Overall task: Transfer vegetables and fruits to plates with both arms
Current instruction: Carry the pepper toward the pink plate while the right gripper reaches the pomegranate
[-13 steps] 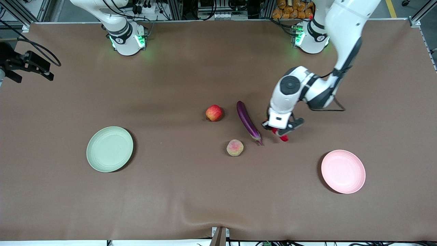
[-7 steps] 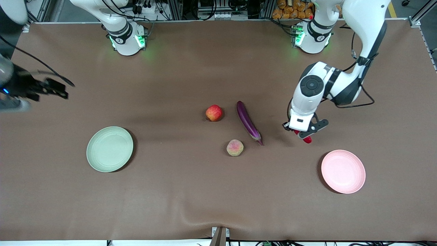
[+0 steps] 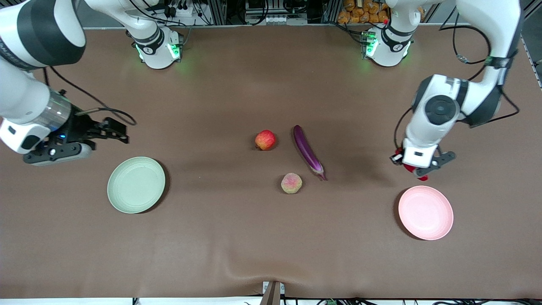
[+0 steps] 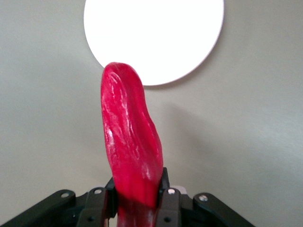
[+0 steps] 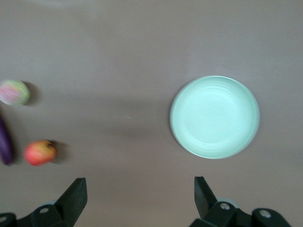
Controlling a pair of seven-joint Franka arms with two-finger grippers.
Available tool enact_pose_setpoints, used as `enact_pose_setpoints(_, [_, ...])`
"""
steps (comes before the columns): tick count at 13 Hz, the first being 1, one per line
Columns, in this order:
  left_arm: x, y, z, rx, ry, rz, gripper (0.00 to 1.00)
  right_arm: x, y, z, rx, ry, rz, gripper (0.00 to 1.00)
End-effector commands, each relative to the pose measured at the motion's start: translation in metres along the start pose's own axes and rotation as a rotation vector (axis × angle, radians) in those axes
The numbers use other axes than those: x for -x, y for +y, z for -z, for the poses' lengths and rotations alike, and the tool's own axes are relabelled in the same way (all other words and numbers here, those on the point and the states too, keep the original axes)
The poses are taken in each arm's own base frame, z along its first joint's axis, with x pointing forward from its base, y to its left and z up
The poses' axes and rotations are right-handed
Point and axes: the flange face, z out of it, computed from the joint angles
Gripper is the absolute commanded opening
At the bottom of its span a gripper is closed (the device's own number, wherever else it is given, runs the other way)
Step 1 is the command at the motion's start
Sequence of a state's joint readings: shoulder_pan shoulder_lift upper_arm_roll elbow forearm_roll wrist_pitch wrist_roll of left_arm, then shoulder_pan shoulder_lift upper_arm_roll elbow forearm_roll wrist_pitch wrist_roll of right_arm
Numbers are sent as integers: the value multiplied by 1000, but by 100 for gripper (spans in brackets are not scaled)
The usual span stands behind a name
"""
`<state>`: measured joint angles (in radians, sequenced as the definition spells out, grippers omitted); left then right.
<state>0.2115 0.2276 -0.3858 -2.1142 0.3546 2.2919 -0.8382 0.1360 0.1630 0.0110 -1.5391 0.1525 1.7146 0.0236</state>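
Front view: left gripper (image 3: 417, 169) is up over bare brown table (image 3: 237, 237), just short of the pale pink plate (image 3: 425, 212), clamped on the red chili pepper (image 3: 410, 168). Only bits of red show under the black fingers; the tip pokes out toward the plate. Pink plate is round, shallow, matte, sitting at the left arm's end of the table, nearer the camera than most of the produce. Pale green plate (image 3: 136, 184), same size & shape, sits at the right arm's end. Right gripper (image 3: 112, 129) is over the table just beside the green plate's rim, fingers spread wide w/ nothing between them. Mid-table: round red apple (image 3: 265, 140) w/ yellowish patches; beside it, apart, the long slim glossy purple eggplant (image 3: 308, 151), lying on a slant, stem end nearer the camera. Flattish pink & yellow-green peach (image 3: 291, 183) is nearer the camera than both, near the eggplant's stem end but not touching.

Left wrist view: chili (image 4: 130, 142) fills the middle, glossy deep red, wrinkled lengthwise, blunt rounded tip. Fingers (image 4: 165, 198) pinch its lower part; stem end hidden. Its tip overlaps the pink plate (image 4: 189, 42), which looks washed-out white here.

Right wrist view: finger tips (image 5: 75, 196) stand far apart, empty gap. Green plate (image 5: 215, 117) w/ faint concentric rings lies on the table below. Apple (image 5: 40, 152), eggplant end (image 5: 4, 142) & peach (image 5: 14, 91) are at the frame edge, blurry.
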Motion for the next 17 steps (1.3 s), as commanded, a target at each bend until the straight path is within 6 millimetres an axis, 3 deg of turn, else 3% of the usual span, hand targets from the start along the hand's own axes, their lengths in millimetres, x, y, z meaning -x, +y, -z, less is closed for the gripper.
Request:
enact_pose_setpoints(1, [-18, -45, 4, -4, -17, -55, 0, -19, 0, -15, -52, 20, -80, 100])
enact_pose_setpoints(2, [-27, -63, 1, -12, -27, -71, 0, -22, -13, -20, -68, 32, -67, 100])
enact_pose_setpoints(4, [-32, -77, 3, -21, -33, -100, 0, -27, -31, -44, -93, -4, -118, 100])
enact_pose_setpoints(6, [-42, -99, -1, -23, -42, -131, 0, -35, -79, -67, -113, 27, -215, 100])
enact_pose_setpoints(7, [-50, -114, -4, -23, -46, -149, 0, -38, -104, -86, -107, 38, -275, 100])
enact_pose_setpoints(10, [-62, -146, -11, -21, -60, -213, 0, -43, -174, -172, -105, 26, -439, 100])
enact_pose_setpoints(12, [-67, -156, -17, -17, -63, -234, 0, -25, -230, -240, -70, -31, -530, 100])
enact_pose_setpoints(14, [-76, -171, -25, -4, -64, -259, 0, -12, -256, -293, -36, -69, -637, 100])
enact_pose_setpoints(17, [-90, -186, -35, 14, -63, -293, 0, 6, -276, -320, -1, -116, -796, 100])
